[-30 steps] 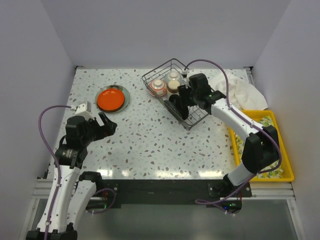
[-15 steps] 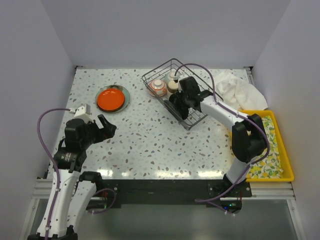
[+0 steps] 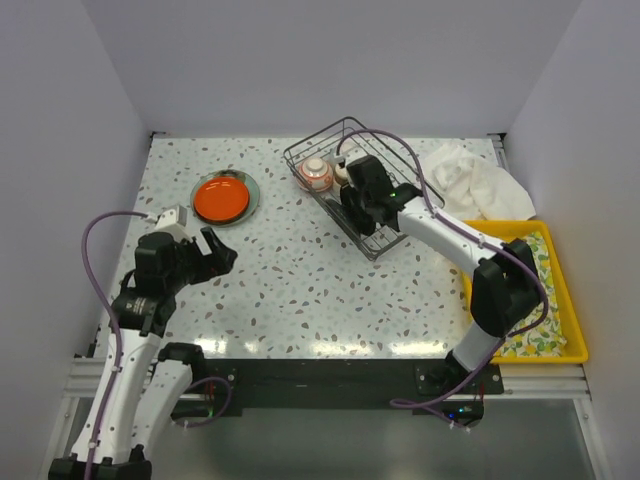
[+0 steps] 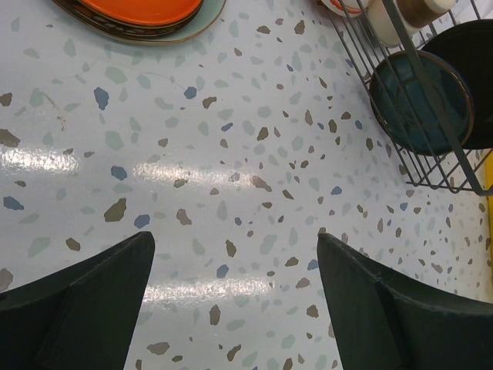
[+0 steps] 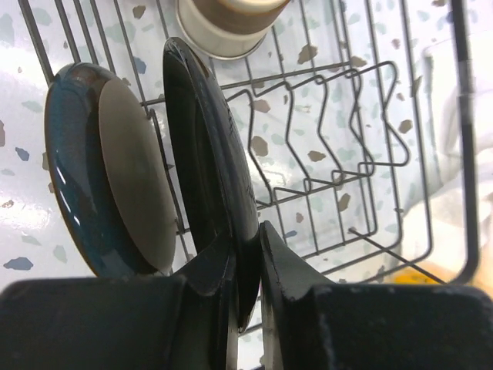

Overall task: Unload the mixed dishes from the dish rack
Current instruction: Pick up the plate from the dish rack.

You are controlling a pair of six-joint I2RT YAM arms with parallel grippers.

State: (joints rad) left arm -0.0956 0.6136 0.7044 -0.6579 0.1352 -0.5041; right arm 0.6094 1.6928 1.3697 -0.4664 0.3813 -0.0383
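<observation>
Black plate (image 5: 208, 146) stands upright in its dish rack (image 3: 385, 240) slot, with the teal plate (image 5: 85, 177) just beside it. Right gripper (image 5: 246, 239) moved in and just pinched shut on the black plate's rim. Grasp looks done, lift-out next. Left gripper (image 4: 235, 254) unchanged: jaws wide apart, empty, near the orange plate (image 3: 221, 198).
</observation>
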